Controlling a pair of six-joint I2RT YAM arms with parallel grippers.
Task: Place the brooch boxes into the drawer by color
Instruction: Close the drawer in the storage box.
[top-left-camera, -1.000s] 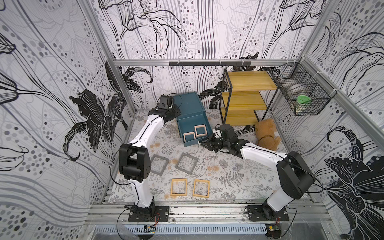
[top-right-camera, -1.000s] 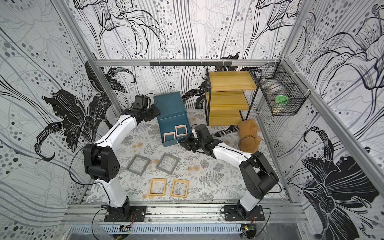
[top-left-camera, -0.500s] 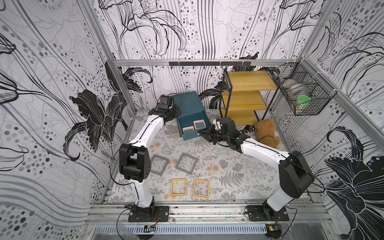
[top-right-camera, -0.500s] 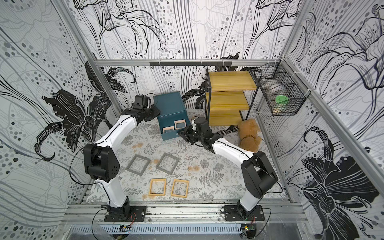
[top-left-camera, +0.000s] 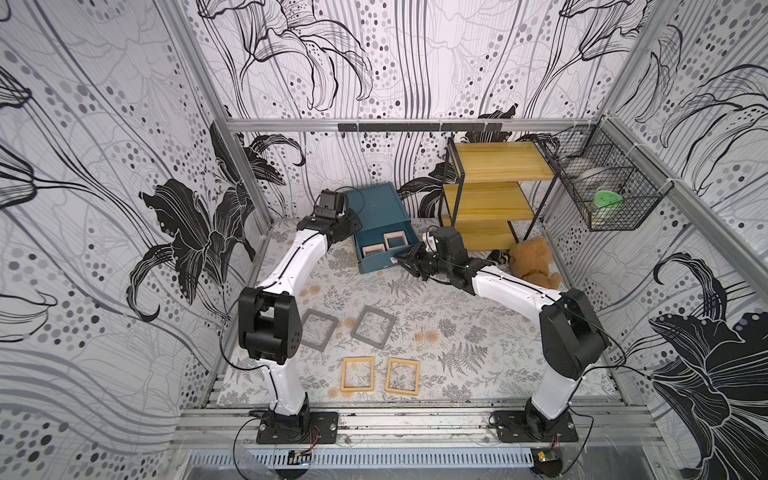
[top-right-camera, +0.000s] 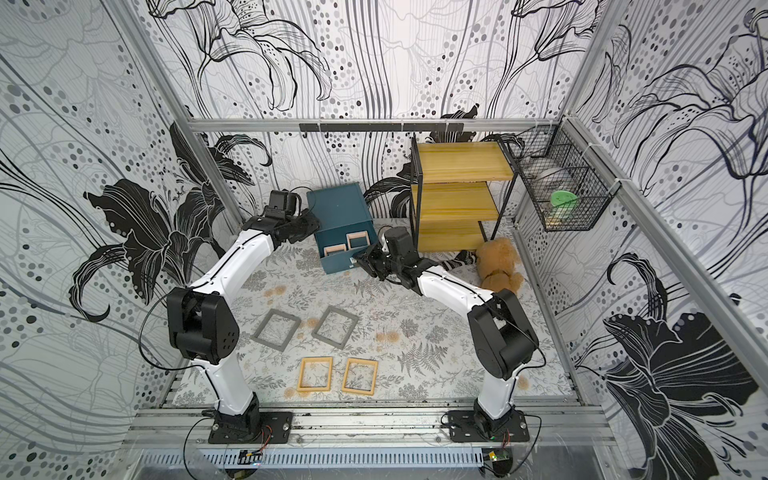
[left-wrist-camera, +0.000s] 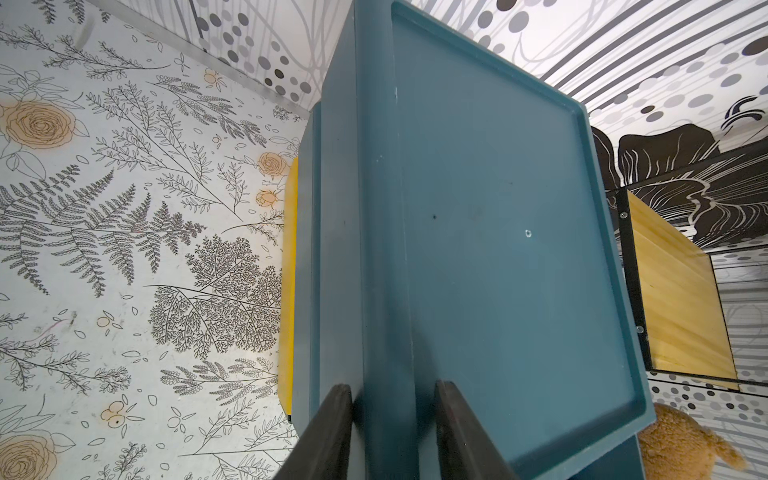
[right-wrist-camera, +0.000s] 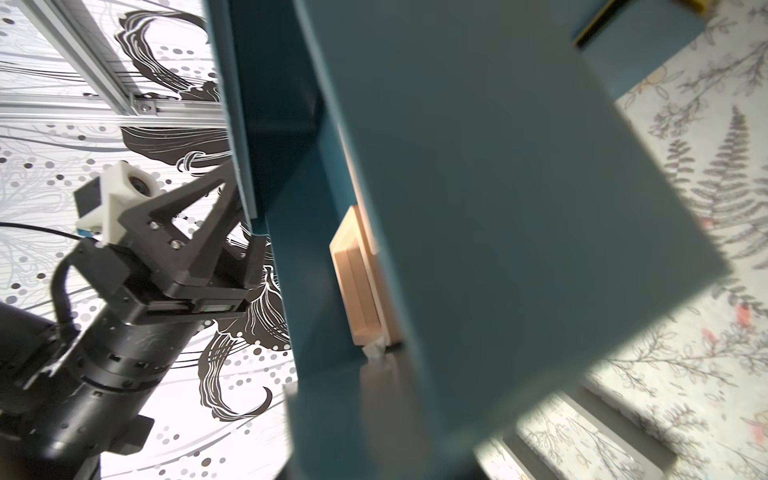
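The teal chest (top-left-camera: 376, 208) stands at the back with its top drawer (top-left-camera: 376, 264) part-way out. Two pale pink-beige brooch boxes (top-left-camera: 374, 249) (top-left-camera: 394, 240) lie inside it, seen on edge in the right wrist view (right-wrist-camera: 357, 282). Two grey brooch boxes (top-left-camera: 318, 330) (top-left-camera: 373, 327) and two yellow-tan ones (top-left-camera: 357, 374) (top-left-camera: 402, 376) lie flat on the mat. My left gripper (left-wrist-camera: 395, 419) is shut on the chest's top left edge. My right gripper (top-left-camera: 401, 259) is at the drawer's front by the silver pull; its jaws are blurred and hidden.
A yellow shelf rack (top-left-camera: 494, 195) with a black frame stands right of the chest. A brown teddy bear (top-left-camera: 534, 262) lies at its foot, just behind my right arm. A wire basket (top-left-camera: 611, 195) hangs on the right wall.
The top drawer has slid back toward the chest with the pink-beige boxes in it, and my right gripper has followed it inward. The left arm has stayed put.
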